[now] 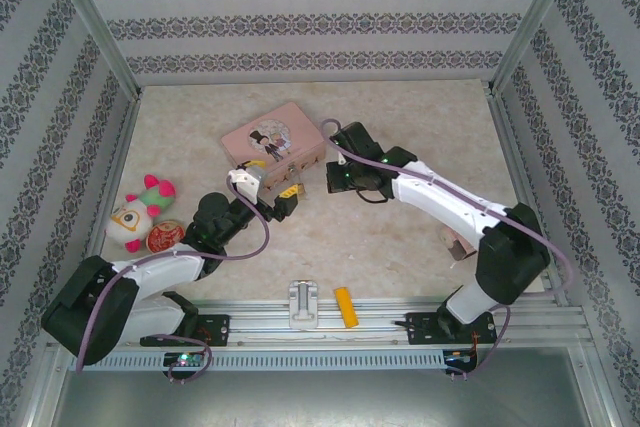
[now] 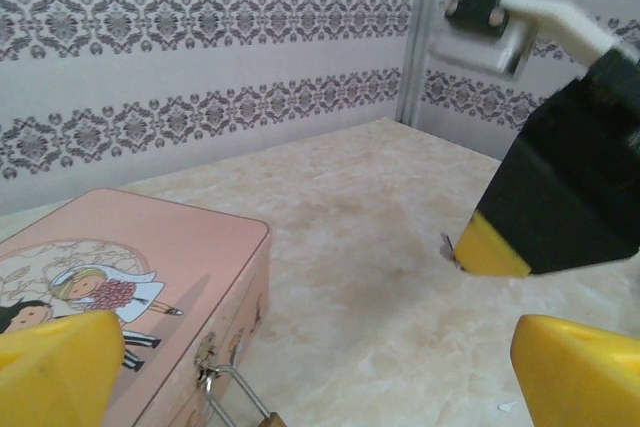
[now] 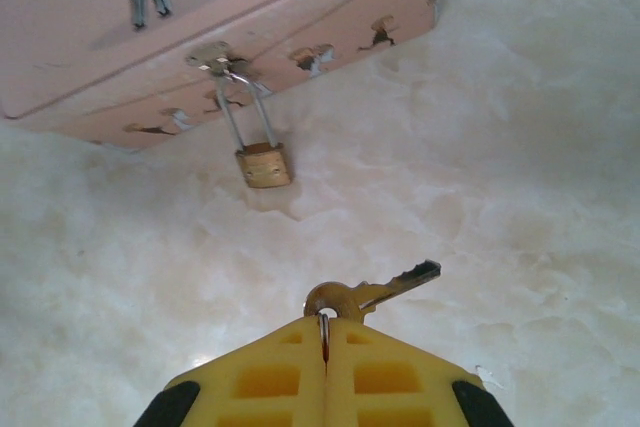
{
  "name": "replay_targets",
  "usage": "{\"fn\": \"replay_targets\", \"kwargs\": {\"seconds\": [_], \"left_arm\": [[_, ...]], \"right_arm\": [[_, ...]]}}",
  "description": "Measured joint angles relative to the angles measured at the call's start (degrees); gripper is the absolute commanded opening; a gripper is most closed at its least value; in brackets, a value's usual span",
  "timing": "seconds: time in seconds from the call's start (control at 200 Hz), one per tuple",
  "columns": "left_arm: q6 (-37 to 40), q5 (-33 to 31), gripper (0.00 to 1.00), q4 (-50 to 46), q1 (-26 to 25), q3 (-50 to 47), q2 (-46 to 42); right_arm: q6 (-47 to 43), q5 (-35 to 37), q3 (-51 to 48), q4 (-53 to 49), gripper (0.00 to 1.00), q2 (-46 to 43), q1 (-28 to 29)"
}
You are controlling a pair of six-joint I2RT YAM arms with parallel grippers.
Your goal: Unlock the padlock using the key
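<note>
The right end effector (image 3: 325,335) is clenched on the small dark-silvery metal key (image 3: 385,287), near but apart from the tiny brass-gold padlock (image 3: 264,164), which hangs apparently locked on the pink picture tin's (image 3: 300,17) hasp, so insertion and turning remain, while the left end effector (image 2: 320,367) hovers released beside the tin.

Open table (image 3: 500,147) between key (image 3: 385,290) and padlock (image 3: 263,162); tin (image 3: 200,47) apparently behind.

The top camera looks down from high above the near edge over the whole bench (image 1: 380,257). Both wrist cameras sit low and close, sharing the pink tin (image 2: 150,277) and its padlock (image 3: 264,162).
</note>
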Motion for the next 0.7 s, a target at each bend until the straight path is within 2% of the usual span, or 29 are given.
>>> {"fn": "replay_targets", "kwargs": {"seconds": [0.28, 0.47, 0.7], "left_arm": [[0.50, 6.01, 1.00, 3.65, 0.00, 0.04, 1.49], [1.11, 13.42, 0.94, 3.91, 0.00, 1.88, 2.73], [4.37, 18.84, 0.87, 6.88, 0.00, 2.93, 5.03]], "right_arm": [[0.22, -4.72, -0.39, -0.17, 0.00, -7.61, 0.00], [0.63, -9.99, -0.39, 0.17, 0.00, -9.88, 0.00], [0.42, -18.93, -0.39, 0.00, 0.00, -11.28, -0.07]]}}
